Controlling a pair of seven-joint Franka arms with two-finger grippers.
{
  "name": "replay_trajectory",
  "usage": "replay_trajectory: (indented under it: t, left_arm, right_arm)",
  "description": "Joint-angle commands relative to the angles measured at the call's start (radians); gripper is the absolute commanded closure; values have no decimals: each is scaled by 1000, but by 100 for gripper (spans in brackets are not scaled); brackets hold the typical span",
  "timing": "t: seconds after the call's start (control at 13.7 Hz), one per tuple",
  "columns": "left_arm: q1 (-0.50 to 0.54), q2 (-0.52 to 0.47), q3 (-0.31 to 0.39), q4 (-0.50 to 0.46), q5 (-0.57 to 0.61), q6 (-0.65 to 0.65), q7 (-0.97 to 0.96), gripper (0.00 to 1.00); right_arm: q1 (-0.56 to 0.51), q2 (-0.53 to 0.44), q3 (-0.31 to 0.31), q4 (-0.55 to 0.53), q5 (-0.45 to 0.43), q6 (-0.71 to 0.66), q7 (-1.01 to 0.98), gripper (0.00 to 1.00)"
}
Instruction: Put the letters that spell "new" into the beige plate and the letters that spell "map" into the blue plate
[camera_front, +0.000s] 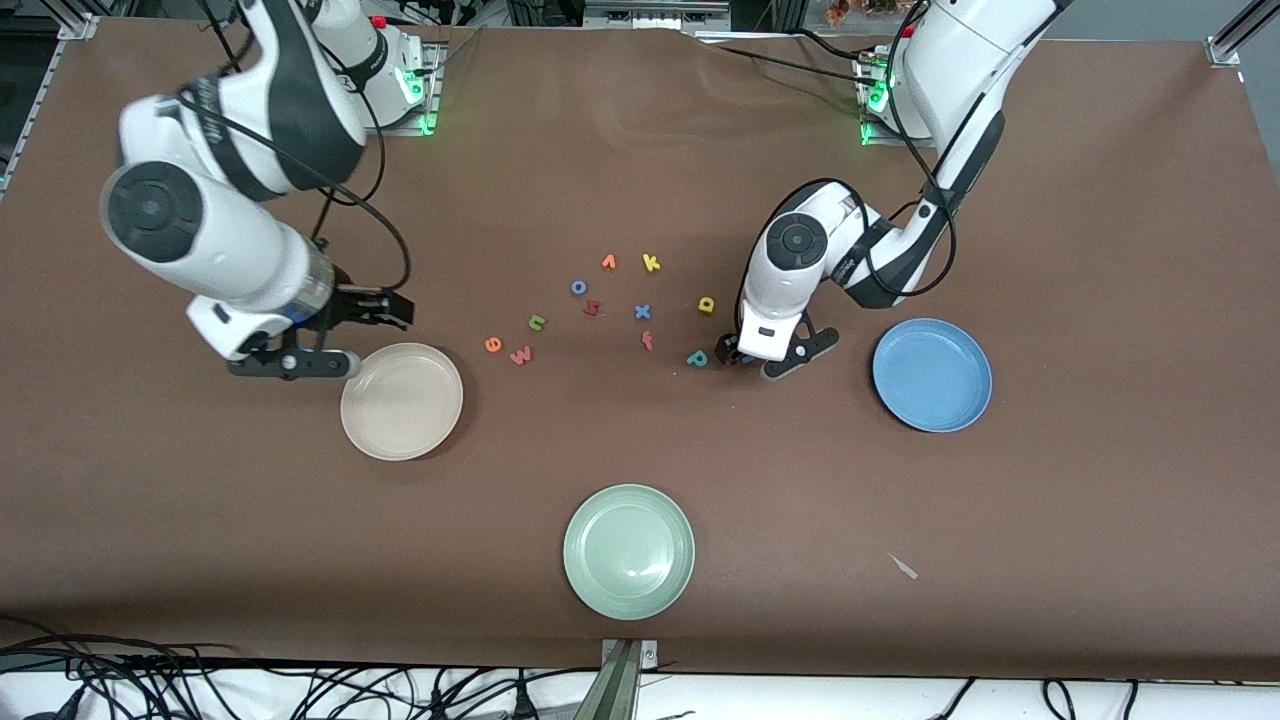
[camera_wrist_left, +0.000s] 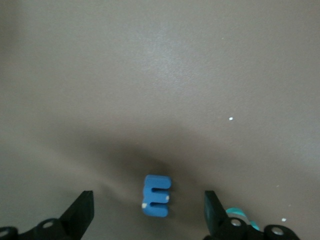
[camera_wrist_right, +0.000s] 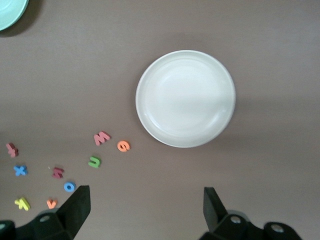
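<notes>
Green plate (camera_front: 628, 551) nearest; left gripper (camera_wrist_left: 150, 212) low, jaws spread astride blue m (camera_wrist_left: 156, 195); right gripper (camera_wrist_right: 145, 210) spread, moving

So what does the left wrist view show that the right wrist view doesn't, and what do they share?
Only the left wrist view shows the blue m, lying on the table between the open fingers of the left gripper, plus a sliver of the teal p.

Only the right wrist view shows the beige plate, empty, under the open right gripper, the pale green plate's edge, and the w, e and n among other letters.

Both show the brown table and open fingers holding nothing.
</notes>
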Motion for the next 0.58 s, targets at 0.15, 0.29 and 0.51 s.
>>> replay_trajectory:
  t: [0.15,0.29,0.51]
  left_arm:
    - [-33,56,8,57,34,-10,-50,23]
    - [-35,62,6,51,36,-11,-48,30]
    - [-35,62,6,46,36,-14,-39,40]
  right_arm:
    - [-5,-101,60,-292,10,251,114,0]
    - [-5,-109,86,-411,7,406,148,0]
    - [-5,-98,108,-534,4,581,190,0]
